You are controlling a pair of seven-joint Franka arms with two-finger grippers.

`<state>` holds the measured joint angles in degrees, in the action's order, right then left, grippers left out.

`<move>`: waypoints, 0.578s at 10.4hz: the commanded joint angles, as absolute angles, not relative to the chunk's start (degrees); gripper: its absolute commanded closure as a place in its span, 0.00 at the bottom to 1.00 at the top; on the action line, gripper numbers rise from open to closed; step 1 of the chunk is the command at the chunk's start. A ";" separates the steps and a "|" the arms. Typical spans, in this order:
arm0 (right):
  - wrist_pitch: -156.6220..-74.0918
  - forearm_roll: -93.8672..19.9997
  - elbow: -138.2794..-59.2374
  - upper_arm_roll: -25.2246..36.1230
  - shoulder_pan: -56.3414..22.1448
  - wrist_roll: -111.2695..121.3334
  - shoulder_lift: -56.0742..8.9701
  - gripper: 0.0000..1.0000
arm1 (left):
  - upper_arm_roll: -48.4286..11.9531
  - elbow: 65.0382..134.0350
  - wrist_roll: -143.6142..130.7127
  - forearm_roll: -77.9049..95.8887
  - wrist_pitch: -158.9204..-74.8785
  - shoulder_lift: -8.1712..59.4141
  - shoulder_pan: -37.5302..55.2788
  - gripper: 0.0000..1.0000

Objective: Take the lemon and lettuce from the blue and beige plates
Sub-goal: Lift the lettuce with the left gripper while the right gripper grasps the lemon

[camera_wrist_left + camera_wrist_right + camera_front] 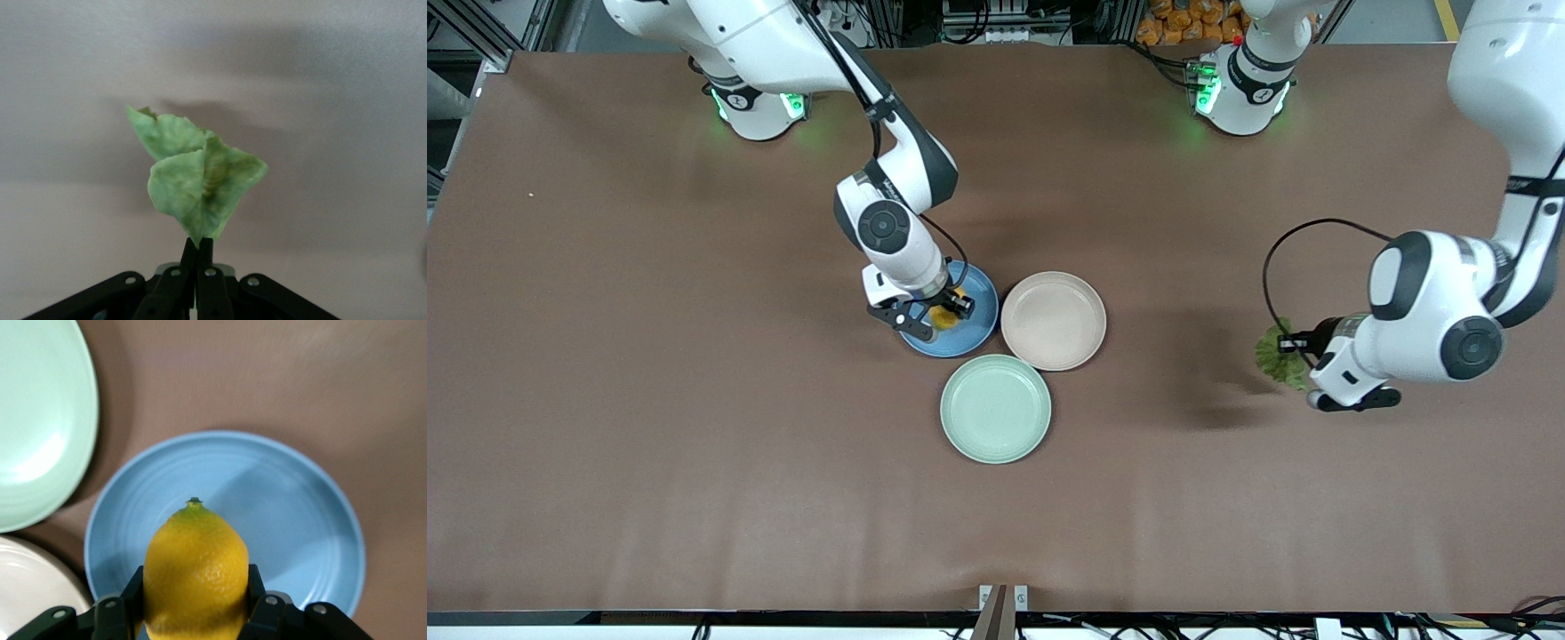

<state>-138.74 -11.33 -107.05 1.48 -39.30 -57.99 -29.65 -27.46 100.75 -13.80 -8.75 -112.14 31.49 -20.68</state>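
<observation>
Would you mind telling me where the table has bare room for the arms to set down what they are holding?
Bare table lies under the left gripper holding the lettuce, toward the left arm's end. Another wide patch lies nearer the camera than the mint plate. It is crowded where the blue plate, beige plate and mint plate cluster, under the right gripper gripping the lemon.

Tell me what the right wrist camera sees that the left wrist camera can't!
Only the right wrist view shows the lemon pinched in the right gripper over the blue plate, with the mint plate and beige plate beside it. Only the left wrist view shows the lettuce pinched in the left gripper. Both show brown table.
</observation>
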 commanded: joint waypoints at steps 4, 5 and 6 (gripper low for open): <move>-128.42 -5.54 -107.84 7.02 -35.61 -48.46 -21.45 1.00 | -27.86 105.29 -14.59 -7.73 -118.04 31.73 -21.01 0.01; -128.23 -5.45 -107.84 7.38 -33.59 -45.03 -21.10 1.00 | -27.86 105.21 -14.68 -7.82 -117.86 31.21 -21.01 0.00; -128.23 -5.36 -107.93 7.56 -31.49 -40.91 -21.01 1.00 | -28.04 104.77 -14.76 -7.82 -117.17 30.59 -20.92 0.00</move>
